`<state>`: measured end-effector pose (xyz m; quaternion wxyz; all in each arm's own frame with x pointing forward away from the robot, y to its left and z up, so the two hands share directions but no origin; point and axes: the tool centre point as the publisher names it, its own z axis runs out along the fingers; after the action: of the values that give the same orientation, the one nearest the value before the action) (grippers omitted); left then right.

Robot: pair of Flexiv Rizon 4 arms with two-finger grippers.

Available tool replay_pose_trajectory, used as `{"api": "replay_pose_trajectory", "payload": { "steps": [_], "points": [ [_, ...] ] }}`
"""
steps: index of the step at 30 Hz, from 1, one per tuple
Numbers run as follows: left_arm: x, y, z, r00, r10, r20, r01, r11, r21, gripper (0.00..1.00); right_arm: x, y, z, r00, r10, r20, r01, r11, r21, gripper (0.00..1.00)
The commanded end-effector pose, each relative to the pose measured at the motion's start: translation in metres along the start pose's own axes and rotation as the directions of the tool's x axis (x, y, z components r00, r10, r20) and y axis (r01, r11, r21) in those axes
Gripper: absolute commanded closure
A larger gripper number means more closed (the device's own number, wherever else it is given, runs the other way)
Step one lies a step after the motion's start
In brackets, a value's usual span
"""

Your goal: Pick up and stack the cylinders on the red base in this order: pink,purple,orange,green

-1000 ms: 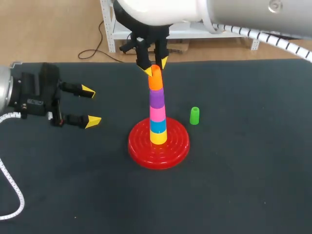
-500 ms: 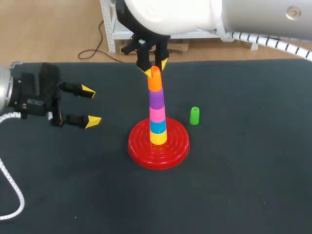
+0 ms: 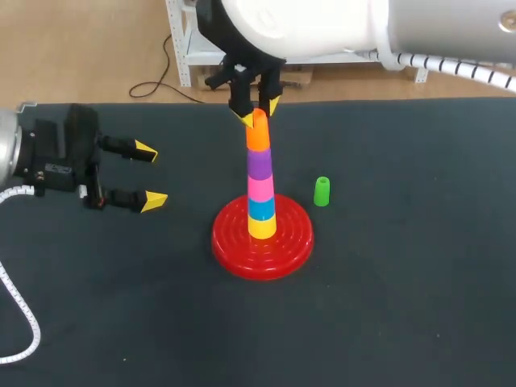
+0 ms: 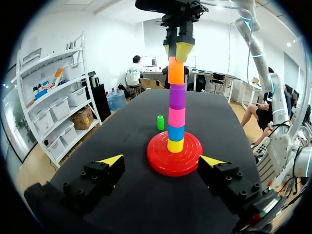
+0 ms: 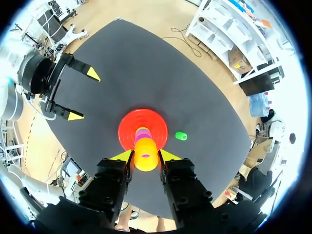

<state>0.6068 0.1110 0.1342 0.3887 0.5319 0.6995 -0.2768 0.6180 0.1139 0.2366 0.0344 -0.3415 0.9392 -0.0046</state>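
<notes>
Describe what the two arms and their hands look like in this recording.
Both arms are thick, smooth, rounded tubes: the left arm is silver-grey, the right arm white and silver. A white ribbed hose runs along each. The left hand and right hand are blocky black bodies with visible screw holes, each bearing two black fingers that end in bright yellow wedge-shaped tips.

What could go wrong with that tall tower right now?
1. The right gripper holds the top of the orange cylinder, the highest piece of a tall, narrow stack on the red base. A sideways tug while letting go might tip it over.
2. The green cylinder stands close beside the base. Going down for it, the gripper could brush the stack.
</notes>
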Motion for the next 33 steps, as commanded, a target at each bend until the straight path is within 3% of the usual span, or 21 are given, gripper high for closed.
{"api": "replay_pose_trajectory", "payload": {
  "steps": [1,13,24,28,29,30,31,32,33],
  "points": [
    [0.002,0.000,0.000,1.000,0.003,0.006,-0.003,1.000,-0.003,0.00,0.003,0.000,0.003,1.000,0.001,0.007,-0.001,1.000,0.004,1.00],
    [0.002,0.000,0.000,1.000,0.003,0.006,-0.003,1.000,-0.003,0.00,0.001,0.001,0.011,1.000,0.007,-0.005,-0.007,1.000,0.009,1.00],
    [0.002,0.000,0.000,1.000,0.003,0.006,-0.003,1.000,-0.003,0.00,-0.010,0.000,0.029,0.996,0.028,-0.086,-0.028,1.000,0.003,1.00],
    [0.002,0.000,0.000,1.000,0.003,0.006,-0.003,1.000,-0.003,0.00,-0.006,0.001,0.028,0.997,0.018,-0.070,-0.017,1.000,0.007,1.00],
    [0.002,0.000,0.000,1.000,0.003,0.006,-0.003,1.000,-0.003,0.00,-0.005,0.001,0.025,0.998,0.016,-0.063,-0.016,1.000,0.007,0.89],
    [0.002,0.000,0.000,1.000,0.003,0.006,-0.003,1.000,-0.003,0.00,-0.004,0.001,0.022,0.999,0.014,-0.052,-0.014,1.000,0.006,0.63],
    [0.002,0.000,0.000,1.000,0.003,0.006,-0.003,1.000,-0.003,0.00,-0.003,0.000,0.017,0.999,0.014,-0.036,-0.014,1.000,0.005,0.15],
    [0.002,0.000,0.000,1.000,0.003,0.006,-0.003,1.000,-0.003,0.00,-0.002,-0.001,0.013,1.000,0.013,-0.024,-0.013,1.000,-0.002,0.00],
    [0.002,0.000,0.000,1.000,0.003,0.006,-0.003,1.000,-0.003,0.00,-0.001,-0.003,0.008,1.000,0.011,-0.012,-0.011,1.000,-0.006,0.00]
  ]
}}
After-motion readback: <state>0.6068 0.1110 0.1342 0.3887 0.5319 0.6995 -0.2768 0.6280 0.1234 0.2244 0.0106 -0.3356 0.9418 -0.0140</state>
